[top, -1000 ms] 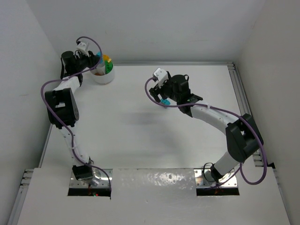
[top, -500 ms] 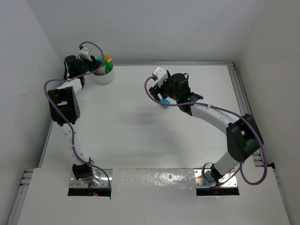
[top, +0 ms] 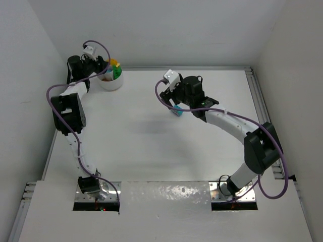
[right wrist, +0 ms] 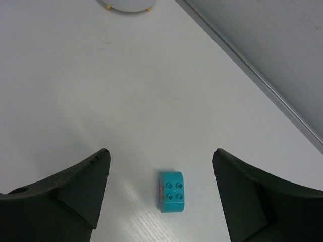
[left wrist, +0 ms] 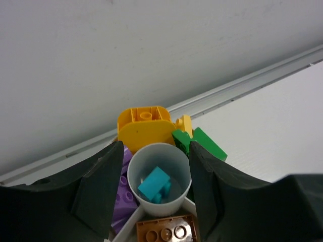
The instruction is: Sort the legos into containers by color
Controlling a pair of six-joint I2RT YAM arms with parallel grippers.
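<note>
**Teal brick [left wrist: 154, 184] dropped into the bowl [top: 111, 81]; another awaits.**
Left jaws, just parted, flank the centre cup [left wrist: 135, 169] where it lies; right jaws, released, hover over a second teal brick [right wrist: 171, 191] on the tabletop [right wrist: 75, 80].

Left arm [top: 65, 112] reaching to far left corner, jaws seemingly parted, right arm [top: 228, 121] bent inward, jaws wide apart

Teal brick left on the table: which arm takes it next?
Right. The right gripper hangs open over the teal brick, which lies between its fingers in the wrist view. The left gripper is away at the bowl in the far left corner, open over its compartments.
</note>
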